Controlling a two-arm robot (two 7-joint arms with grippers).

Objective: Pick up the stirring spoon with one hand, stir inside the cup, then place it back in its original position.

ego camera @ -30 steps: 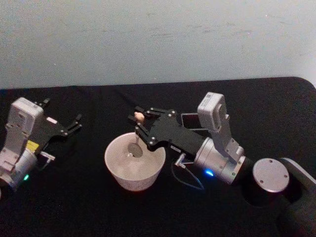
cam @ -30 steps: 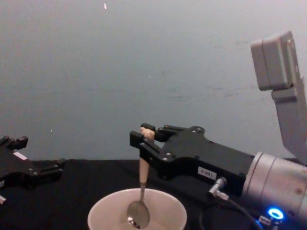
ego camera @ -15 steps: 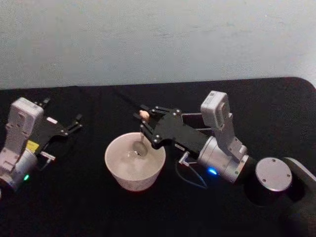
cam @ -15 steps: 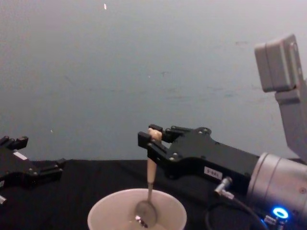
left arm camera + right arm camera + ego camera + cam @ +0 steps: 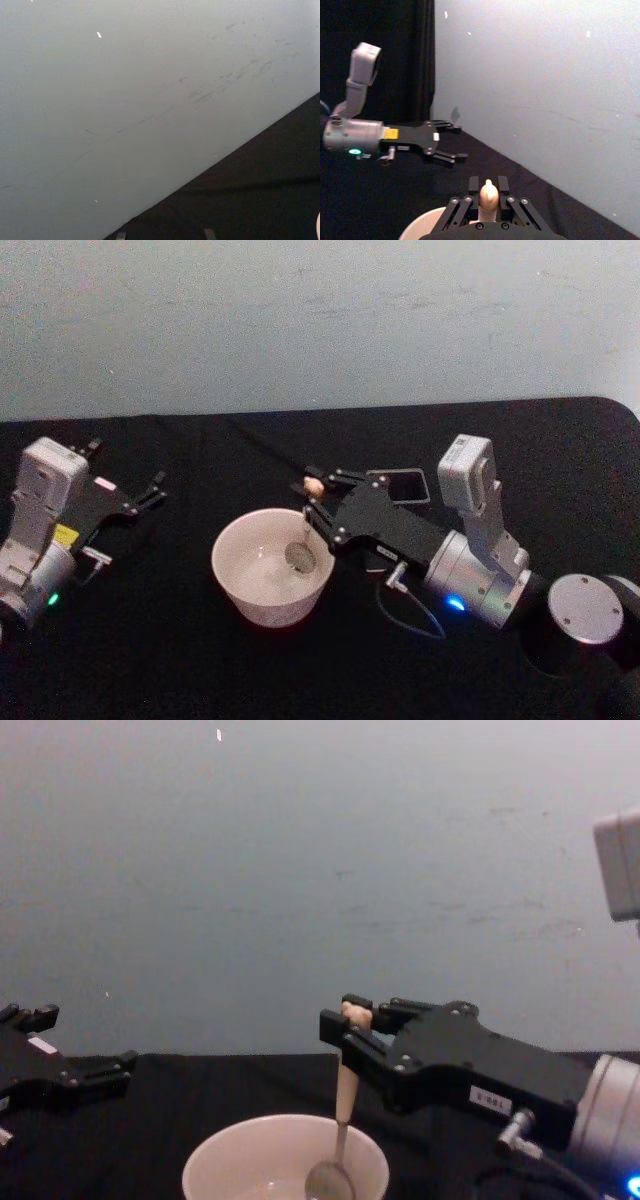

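As the head view lists it, my right gripper [image 5: 315, 496] pinches the stirring spoon [image 5: 300, 552] just under its bear head, with the metal bowl down inside the cup [image 5: 262, 608], toward the cup's right side. My left gripper [image 5: 152, 490] hovers above the black table [image 5: 150, 660], well to the cup's left, fingers spread and holding nothing. Left wrist view: pale wall [image 5: 125, 90], table edge. Right wrist view: bear head poking up between my closed fingers, cup rim below. Chest view: spoon hanging near upright, tip low in the cup. Handling, by my estimate: spoon light, stiff, thin and apt to swivel, so grip high on the handle; cup light, liable to slide if nudged.
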